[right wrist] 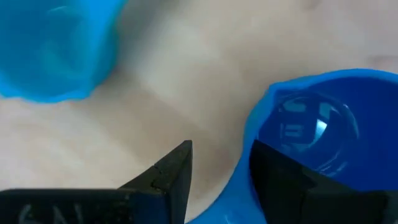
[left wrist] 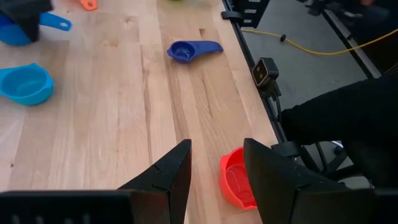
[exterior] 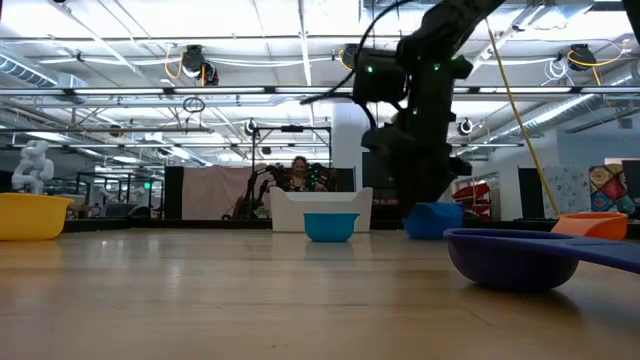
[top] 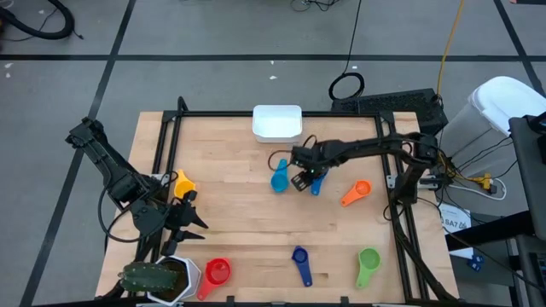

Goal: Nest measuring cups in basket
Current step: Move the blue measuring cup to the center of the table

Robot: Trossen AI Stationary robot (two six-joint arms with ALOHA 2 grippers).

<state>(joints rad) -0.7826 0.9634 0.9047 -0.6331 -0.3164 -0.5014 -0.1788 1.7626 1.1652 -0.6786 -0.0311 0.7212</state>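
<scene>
The white basket [top: 277, 124] stands at the table's far edge. Measuring cups lie scattered on the wood: light blue [top: 280, 176], blue [top: 317, 182], orange [top: 356, 192], green [top: 368, 263], dark blue [top: 300, 263], red [top: 217, 275] and yellow [top: 182, 182]. My right gripper [top: 303, 179] is open and points down at the blue cup [right wrist: 317, 130]. One finger [right wrist: 280, 180] is over the cup's bowl and the other [right wrist: 177, 165] is outside its rim. My left gripper [top: 189, 220] hangs open above the table's near left, with the red cup [left wrist: 236, 180] below its fingers. My right gripper straddles the blue cup's rim [right wrist: 249, 155] from above, one finger over the bowl and one outside it. I cannot tell whether either finger touches the cup. The cup sits upright on the table.
A white pot with a green plant [top: 162, 277] stands at the near left corner, close to the red cup. A black frame [top: 162, 153] runs along the table's edges. Bare wood lies between the basket and the light blue cup [exterior: 330, 226].
</scene>
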